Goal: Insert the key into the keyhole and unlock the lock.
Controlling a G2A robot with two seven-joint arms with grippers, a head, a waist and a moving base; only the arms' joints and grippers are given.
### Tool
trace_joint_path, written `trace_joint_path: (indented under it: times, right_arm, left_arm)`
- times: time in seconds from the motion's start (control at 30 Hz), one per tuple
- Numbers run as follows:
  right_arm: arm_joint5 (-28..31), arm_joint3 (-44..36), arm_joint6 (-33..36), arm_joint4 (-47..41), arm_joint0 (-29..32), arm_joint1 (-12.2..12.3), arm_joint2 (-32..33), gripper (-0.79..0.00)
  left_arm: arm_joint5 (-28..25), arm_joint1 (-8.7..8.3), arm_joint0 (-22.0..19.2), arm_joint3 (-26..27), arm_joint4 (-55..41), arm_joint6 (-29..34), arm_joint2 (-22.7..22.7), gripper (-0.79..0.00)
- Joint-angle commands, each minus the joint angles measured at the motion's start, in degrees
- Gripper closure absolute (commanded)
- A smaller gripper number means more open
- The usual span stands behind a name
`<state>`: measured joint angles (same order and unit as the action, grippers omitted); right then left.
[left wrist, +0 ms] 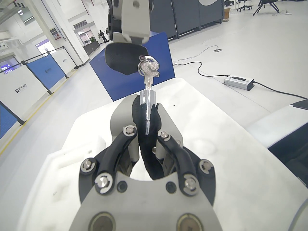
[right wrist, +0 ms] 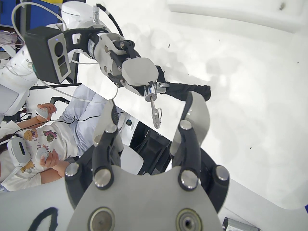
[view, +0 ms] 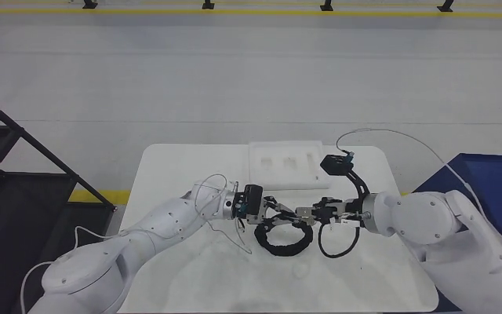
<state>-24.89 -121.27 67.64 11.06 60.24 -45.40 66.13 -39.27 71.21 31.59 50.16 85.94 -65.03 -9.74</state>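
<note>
White bench [view: 235, 282]: the left hand [left wrist: 144, 108] pinches the lock [left wrist: 148, 100]; the key [left wrist: 149, 67] sits in the keyhole [left wrist: 148, 93], just beyond that hand. The right hand [right wrist: 151, 102], spread, flanks the key. Insertion appears done; the unlocking turn remains.

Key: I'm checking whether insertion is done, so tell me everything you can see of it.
The key is small, silvery metal with a rounded, cut-out head. Its blade sits in the keyhole of the lock's shiny cylinder, head sticking out. The left gripper clamps the lock. The open right gripper flanks the head, and contact is unclear.
</note>
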Motion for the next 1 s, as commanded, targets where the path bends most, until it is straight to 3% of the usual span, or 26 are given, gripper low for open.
trace_joint_path:
  times: [0.0,0.23,0.47,0.97]
  right_arm:
    - [5.30,0.11,-1.00,-0.43,0.71,0.14,1.02,-0.785]
    - [25.00,0.96,-0.28,0.73,4.27,1.14,4.80,-0.785]
    - [36.71,0.18,-1.61,4.79,8.63,1.82,6.57,-0.785]
    - [39.24,0.79,-2.93,5.87,9.53,1.83,6.26,-0.785]
  left_arm:
    - [-1.28,-0.31,0.02,0.49,-2.19,1.28,0.00,0.000]
    - [-8.90,-2.39,-0.80,4.00,-11.21,8.90,0.00,0.000]
    - [-14.58,-4.31,-1.30,6.28,-17.06,14.58,-0.51,0.000]
    - [-18.73,-5.49,-1.03,7.43,-16.81,18.74,-3.22,0.000]
